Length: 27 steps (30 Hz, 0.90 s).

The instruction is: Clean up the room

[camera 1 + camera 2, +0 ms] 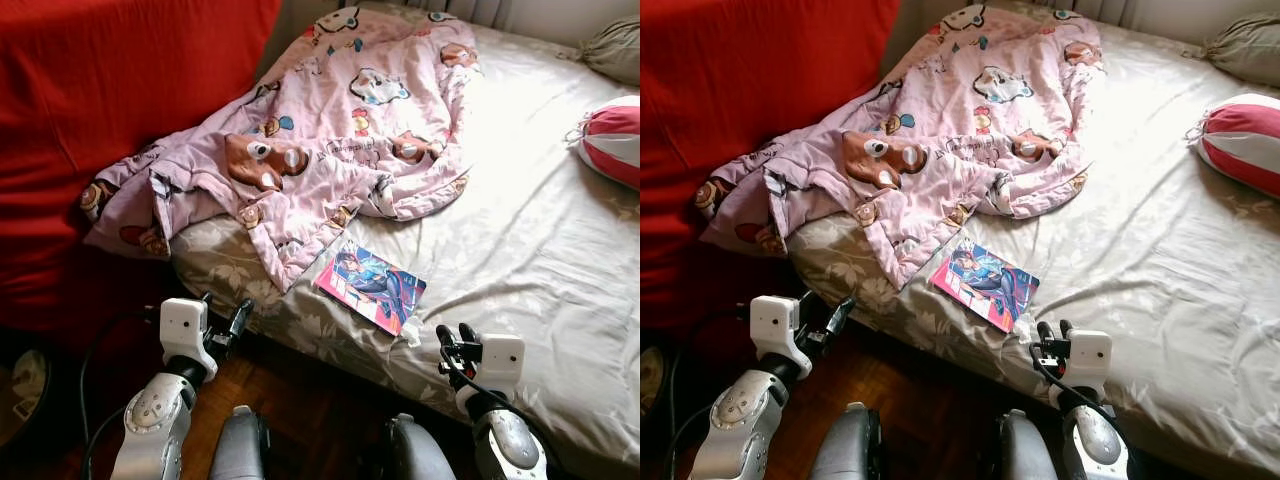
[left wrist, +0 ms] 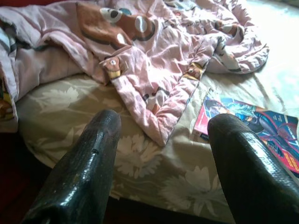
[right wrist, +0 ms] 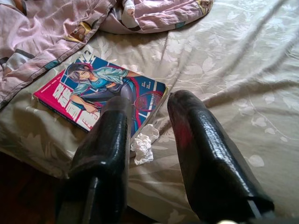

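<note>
Risk of dragging the pink quilt [image 1: 330, 130], upper centre, over the comic book [image 1: 371, 286] at mid-frame and losing the crumpled tissue [image 3: 142, 144] beside it, with left gripper [image 1: 222, 322] and right gripper [image 1: 457, 338] both parted, empty, low in frame.

- A bed [image 1: 520, 270] runs from the near right to the far middle, with a wooden floor [image 1: 300, 400] before its near edge.
- A quilt [image 1: 330, 130] lies bunched on the left and far part of the bed, its left end hanging over the side.
- A red cloth hangs left of the bed, against the quilt's hanging end.
- A comic book [image 1: 371, 285] lies flat near the bed's near edge, just beside the quilt's near corner.
- A crumpled tissue [image 3: 142, 144] lies on the sheet, touching the book's near right corner.
- A striped cushion [image 1: 612, 140] sits at the right edge; a pillow [image 1: 612, 48] lies farther back.
</note>
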{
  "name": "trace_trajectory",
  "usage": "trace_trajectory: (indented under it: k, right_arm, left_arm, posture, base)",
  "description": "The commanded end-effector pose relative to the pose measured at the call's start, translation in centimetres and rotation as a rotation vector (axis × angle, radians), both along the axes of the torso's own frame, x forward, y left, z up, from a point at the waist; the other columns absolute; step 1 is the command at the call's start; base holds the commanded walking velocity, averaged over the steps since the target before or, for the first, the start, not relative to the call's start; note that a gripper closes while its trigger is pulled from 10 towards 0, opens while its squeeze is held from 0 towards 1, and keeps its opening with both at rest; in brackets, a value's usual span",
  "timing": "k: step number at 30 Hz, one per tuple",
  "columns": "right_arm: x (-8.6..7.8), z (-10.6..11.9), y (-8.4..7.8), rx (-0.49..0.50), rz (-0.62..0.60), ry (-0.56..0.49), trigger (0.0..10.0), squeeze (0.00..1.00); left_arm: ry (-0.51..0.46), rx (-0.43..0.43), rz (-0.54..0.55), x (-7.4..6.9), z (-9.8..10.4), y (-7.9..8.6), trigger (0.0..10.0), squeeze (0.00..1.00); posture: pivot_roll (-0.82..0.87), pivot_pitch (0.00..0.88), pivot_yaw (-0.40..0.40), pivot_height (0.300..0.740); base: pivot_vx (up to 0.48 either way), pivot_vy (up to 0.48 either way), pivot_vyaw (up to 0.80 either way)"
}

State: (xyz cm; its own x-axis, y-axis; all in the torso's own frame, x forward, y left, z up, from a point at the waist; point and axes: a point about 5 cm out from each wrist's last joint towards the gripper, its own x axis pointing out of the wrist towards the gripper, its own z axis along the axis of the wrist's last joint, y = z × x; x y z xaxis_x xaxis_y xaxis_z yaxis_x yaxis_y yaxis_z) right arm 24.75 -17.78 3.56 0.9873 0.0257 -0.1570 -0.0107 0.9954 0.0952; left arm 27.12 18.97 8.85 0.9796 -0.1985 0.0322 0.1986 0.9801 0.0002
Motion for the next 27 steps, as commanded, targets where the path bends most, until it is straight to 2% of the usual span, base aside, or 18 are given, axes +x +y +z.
trace_trajectory:
  k: [1,14,27]
  right_arm:
    - [-0.57,-0.49,-0.26,0.004,-0.008,0.017,10.0,0.0]
    - [-0.58,-0.67,0.27,-0.011,0.046,0.029,10.0,0.0]
    - [-0.61,-0.74,0.56,0.005,0.077,0.031,10.0,0.0]
  left_arm:
    - [0.019,0.001,-0.004,-0.31,-0.25,-0.01,10.0,0.0]
    - [0.02,0.004,0.001,-0.37,-0.27,0.05,10.0,0.0]
    - [0.018,-0.004,-0.001,-0.22,-0.2,-0.21,10.0,0.0]
  posture:
    - [0.08,0.224,-0.022,0.622]
    - [0.08,0.21,-0.025,0.622]
    - [0.08,0.22,-0.027,0.622]
  base:
    - [0.0,0.0,0.0]
    - [0.0,0.0,0.0]
    - [0.0,0.0,0.8]
